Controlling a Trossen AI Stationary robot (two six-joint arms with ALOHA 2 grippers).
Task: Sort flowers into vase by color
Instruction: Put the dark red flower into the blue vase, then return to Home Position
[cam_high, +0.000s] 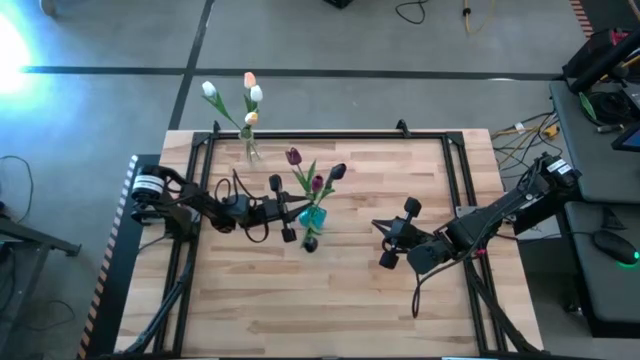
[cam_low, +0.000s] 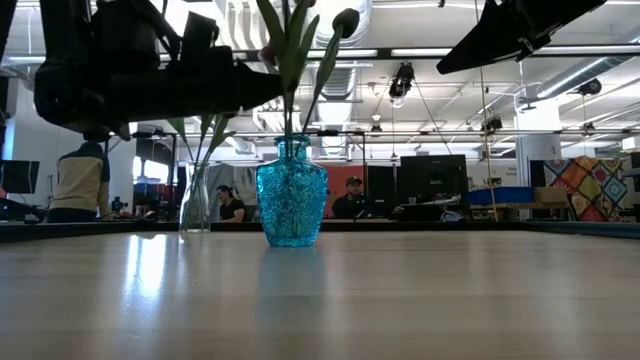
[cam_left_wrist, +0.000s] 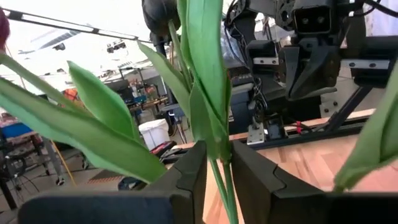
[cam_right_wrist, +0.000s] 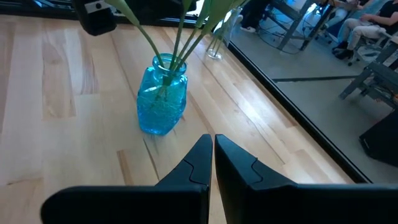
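Working from the left of the table in the high view, we note the left arm stretched across the wooden table (cam_high: 350, 290) toward the centre, its left gripper (cam_high: 281, 209) just beside the blue glass vase (cam_high: 312, 216). In the left wrist view its two dark fingers (cam_left_wrist: 189, 177) stand a narrow gap apart with thin green stems (cam_left_wrist: 219, 180) passing between them; we cannot tell whether the pads press on the stems or merely bracket them. At the far edge of the table, left of centre, a clear glass vase (cam_high: 250, 145) holds the pale flowers: two white tulips (cam_high: 210, 90), one peach-pink tulip and one yellow-orange tulip. Near the middle, the blue glass vase stands upright on the wood and holds four dark purple-maroon tulips (cam_high: 293, 156) with long green leaves (cam_left_wrist: 93, 130); the low view shows it in front of the clear vase, which appears just to its left and farther back. To the right, well apart from the blue vase, the right gripper (cam_high: 398, 233) hangs above bare table; the right wrist view shows its fingers (cam_right_wrist: 193, 165) brought nearly together with only a slit between them and holding nothing. In the low view, people are seated at desks in the room beyond the table.
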